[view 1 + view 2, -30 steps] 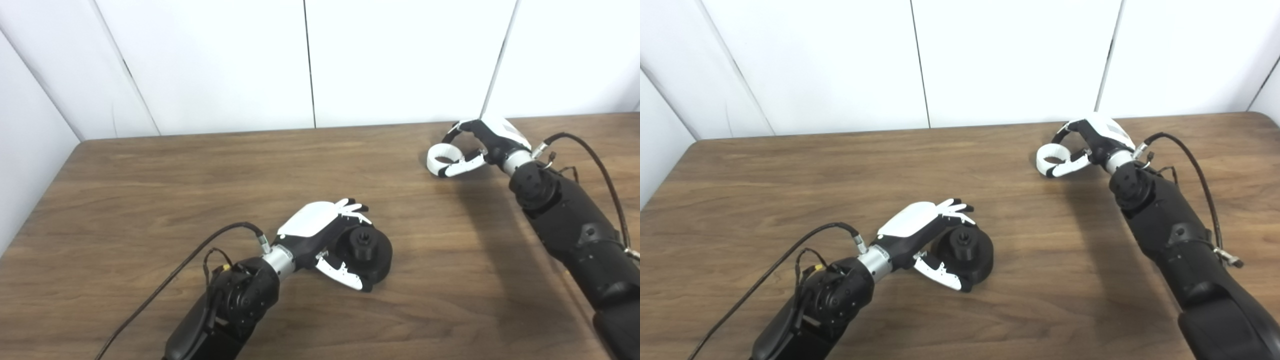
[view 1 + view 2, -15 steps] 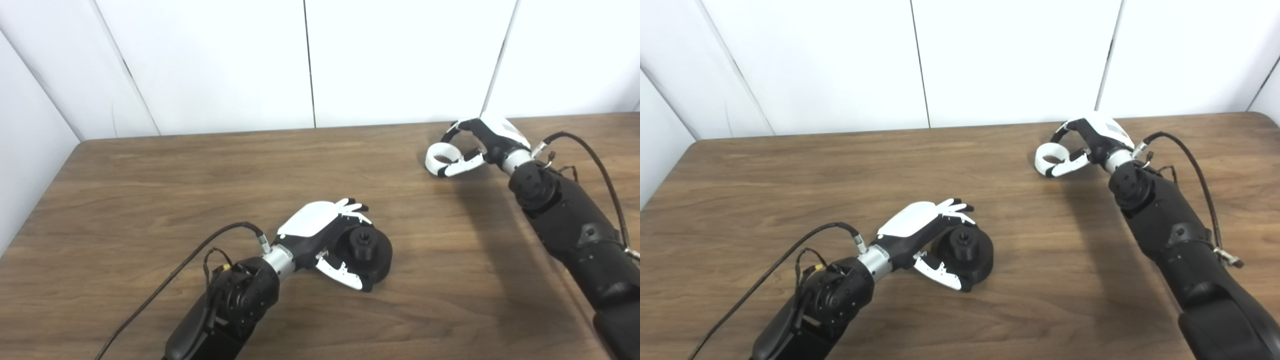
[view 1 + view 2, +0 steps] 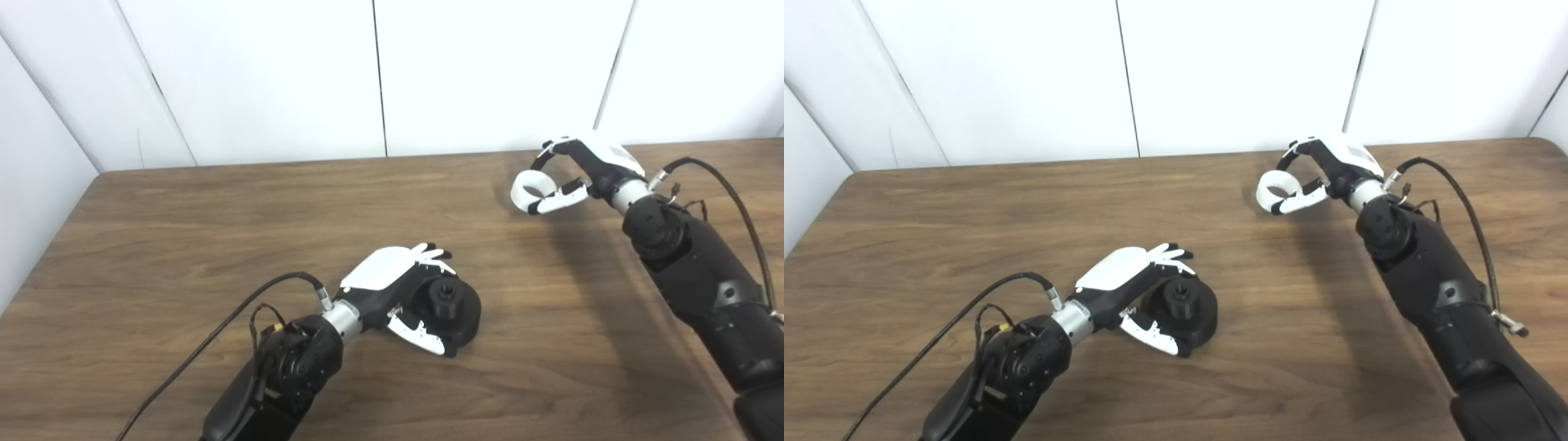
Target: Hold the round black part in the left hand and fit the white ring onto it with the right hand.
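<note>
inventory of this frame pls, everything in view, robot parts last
white ring: 1, white, far right of the table, pinched in the right hand, seemingly just clear of the wood
round black part: 1, black, near the table's middle, resting on the wood with its hub up, cupped by the left hand
table: 1, brown wood grain, fills the lower picture
wall panels: white, behind the table
cables: 2, black, one along each forearm
left hand: 1, white and black, wrapped around the round black part
right hand: 1, white and black, shut on the white ring
forearms: 2, black, coming in from the bottom edge
</note>
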Robot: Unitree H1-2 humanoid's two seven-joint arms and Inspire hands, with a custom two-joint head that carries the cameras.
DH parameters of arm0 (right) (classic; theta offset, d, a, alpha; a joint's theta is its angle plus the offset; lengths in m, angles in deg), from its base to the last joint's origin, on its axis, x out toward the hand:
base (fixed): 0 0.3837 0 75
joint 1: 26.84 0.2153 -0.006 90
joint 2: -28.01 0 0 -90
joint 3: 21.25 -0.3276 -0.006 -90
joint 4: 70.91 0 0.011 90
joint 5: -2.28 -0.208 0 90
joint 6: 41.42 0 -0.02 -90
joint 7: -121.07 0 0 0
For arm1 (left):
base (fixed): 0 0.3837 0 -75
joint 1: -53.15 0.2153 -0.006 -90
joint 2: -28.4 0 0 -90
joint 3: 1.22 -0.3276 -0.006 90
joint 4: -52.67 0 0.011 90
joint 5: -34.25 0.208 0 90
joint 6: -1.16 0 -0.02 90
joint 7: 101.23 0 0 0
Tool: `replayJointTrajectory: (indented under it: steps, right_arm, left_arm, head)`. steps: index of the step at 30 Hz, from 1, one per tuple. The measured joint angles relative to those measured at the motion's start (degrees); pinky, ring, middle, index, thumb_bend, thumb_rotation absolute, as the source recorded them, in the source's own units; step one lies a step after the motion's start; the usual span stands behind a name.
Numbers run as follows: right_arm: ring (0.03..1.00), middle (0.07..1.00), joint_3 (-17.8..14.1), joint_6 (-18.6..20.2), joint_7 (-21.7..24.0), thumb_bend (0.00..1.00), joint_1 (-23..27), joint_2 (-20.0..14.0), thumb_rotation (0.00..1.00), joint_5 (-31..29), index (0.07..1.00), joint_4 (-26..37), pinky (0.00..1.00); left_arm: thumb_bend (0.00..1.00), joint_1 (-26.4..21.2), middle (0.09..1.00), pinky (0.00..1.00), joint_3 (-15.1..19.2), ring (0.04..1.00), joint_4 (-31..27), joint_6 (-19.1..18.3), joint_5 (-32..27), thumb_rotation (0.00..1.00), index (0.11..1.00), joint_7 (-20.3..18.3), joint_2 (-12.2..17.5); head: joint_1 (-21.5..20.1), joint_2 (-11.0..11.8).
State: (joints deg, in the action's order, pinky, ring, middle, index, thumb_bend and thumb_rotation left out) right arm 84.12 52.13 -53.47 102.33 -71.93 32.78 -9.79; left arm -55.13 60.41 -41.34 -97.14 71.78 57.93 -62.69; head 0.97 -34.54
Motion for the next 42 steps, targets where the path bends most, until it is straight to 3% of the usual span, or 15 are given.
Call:
replayJointTrajectory:
  steps: [6,22,31,42]
  right_arm:
    - [0.951,0.87,-0.2,0.4,2.2,0.82,-1.3,-0.5,0.22,0.0,0.611,6.1,0.89]
    - [0.954,0.869,-1.0,5.8,10.6,0.84,-7.1,-0.3,0.23,-0.7,0.592,26.3,0.88]
    - [0.955,0.87,-1.1,7.7,14.1,0.85,-8.9,-0.3,0.22,-1.0,0.585,34.8,0.87]
    - [0.963,0.875,-1.1,9.1,17.1,0.85,-10.7,-0.2,0.2,-0.8,0.579,40.7,0.87]
  left_arm:
    - [0.9,0.0,0.946,0.88,0.0,0.998,0.1,0.0,0.0,0.34,0.707,0.0,-0.1]
    - [0.91,-0.1,0.943,0.89,0.0,0.998,0.4,0.0,0.0,0.34,0.706,0.1,-0.2]
    - [0.91,-0.1,0.938,0.88,0.0,0.991,0.4,0.0,-0.1,0.33,0.703,0.1,-0.2]
    - [0.92,-0.2,0.932,0.88,0.0,0.983,0.6,0.1,-0.1,0.33,0.7,0.3,-0.3]
  head:
    - [-0.3,-0.1]
    - [-0.4,-0.3]
    - [-0.6,-0.6]
    - [-0.5,-0.7]
